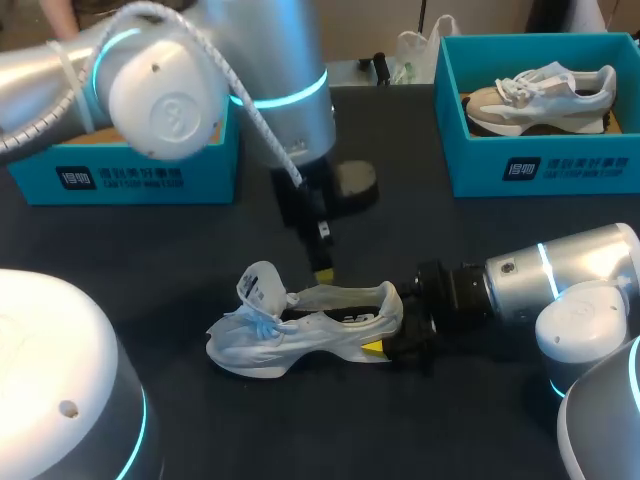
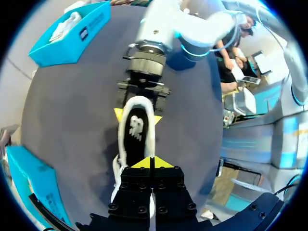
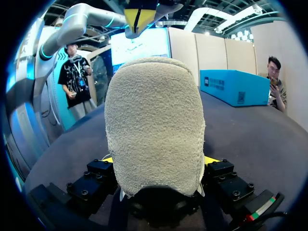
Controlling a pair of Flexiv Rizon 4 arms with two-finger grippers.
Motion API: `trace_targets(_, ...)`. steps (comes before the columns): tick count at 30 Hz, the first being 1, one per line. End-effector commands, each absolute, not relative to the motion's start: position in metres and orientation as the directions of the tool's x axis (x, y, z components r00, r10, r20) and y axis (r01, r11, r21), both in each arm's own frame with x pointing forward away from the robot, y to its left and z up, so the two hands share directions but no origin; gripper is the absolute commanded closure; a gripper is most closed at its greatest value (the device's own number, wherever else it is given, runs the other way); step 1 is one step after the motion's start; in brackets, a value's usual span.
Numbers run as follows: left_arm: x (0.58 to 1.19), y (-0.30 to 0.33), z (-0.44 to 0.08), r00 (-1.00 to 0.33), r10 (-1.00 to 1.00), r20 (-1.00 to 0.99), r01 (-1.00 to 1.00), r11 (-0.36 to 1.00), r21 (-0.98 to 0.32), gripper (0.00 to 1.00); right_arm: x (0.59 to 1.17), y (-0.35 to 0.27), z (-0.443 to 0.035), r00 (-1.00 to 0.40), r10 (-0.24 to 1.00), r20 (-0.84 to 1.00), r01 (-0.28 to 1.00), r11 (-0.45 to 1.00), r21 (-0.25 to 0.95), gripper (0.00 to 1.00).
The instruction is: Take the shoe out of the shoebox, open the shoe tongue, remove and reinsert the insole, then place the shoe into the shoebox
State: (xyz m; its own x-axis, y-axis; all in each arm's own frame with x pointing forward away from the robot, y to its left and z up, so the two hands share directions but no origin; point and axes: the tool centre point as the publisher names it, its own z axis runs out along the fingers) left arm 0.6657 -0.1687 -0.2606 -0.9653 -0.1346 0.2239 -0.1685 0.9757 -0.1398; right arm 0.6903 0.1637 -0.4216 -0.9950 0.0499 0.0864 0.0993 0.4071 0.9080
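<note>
Midway across the table (image 1: 150,260), nearer its front edge, a white shoe (image 1: 300,330) lies with pale blue laces and its tongue (image 1: 262,285) lifted; the tag on the tongue is too small to read. The dark insole (image 2: 136,130) inside the shoe bears a white logo. The right fingers (image 1: 372,347) clasp the heel from both sides; seen from the right wrist, that heel (image 3: 154,120) is rounded with a nubbly, towel-like surface, and the yellow tips only just peek out beside it. The left fingers (image 1: 323,268) hang just over the shoe's opening, yellow tips pressed together (image 2: 142,163); I cannot tell whether they pinch anything. At the far right corner, a teal shoebox (image 1: 470,150) with mostly black print on its front holds a second shoe (image 1: 540,100). A matching teal box (image 1: 130,175) at the far left is partly hidden by the left arm.
</note>
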Motion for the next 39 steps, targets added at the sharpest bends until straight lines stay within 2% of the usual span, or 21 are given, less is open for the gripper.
trace_targets(1,0.672,-0.174,-0.283,-0.965,-0.154,0.212,-0.181,0.977,-0.114,1.00,0.690,0.165,-0.421,-0.995,0.051,0.087,0.101,0.412,0.906,1.00)
trace_targets(9,0.672,-0.174,-0.283,-0.965,-0.154,0.212,-0.181,0.977,-0.114,1.00,0.690,0.165,-0.421,-0.995,0.051,0.087,0.101,0.412,0.906,1.00)
trace_targets(13,0.683,-0.184,-0.304,-0.965,-0.179,0.190,-0.206,0.969,-0.134,1.00,0.690,0.165,-0.421,-0.995,0.051,0.087,0.101,0.412,0.906,1.00)
trace_targets(27,0.680,-0.219,-0.333,-0.988,-0.060,0.146,-0.082,0.984,-0.156,1.00,0.690,0.165,-0.421,-0.995,0.051,0.087,0.101,0.412,0.906,1.00)
trace_targets(39,0.677,-0.211,-0.367,-0.982,-0.065,0.176,-0.088,0.988,-0.125,1.00,0.690,0.165,-0.421,-0.995,0.051,0.087,0.101,0.412,0.906,1.00)
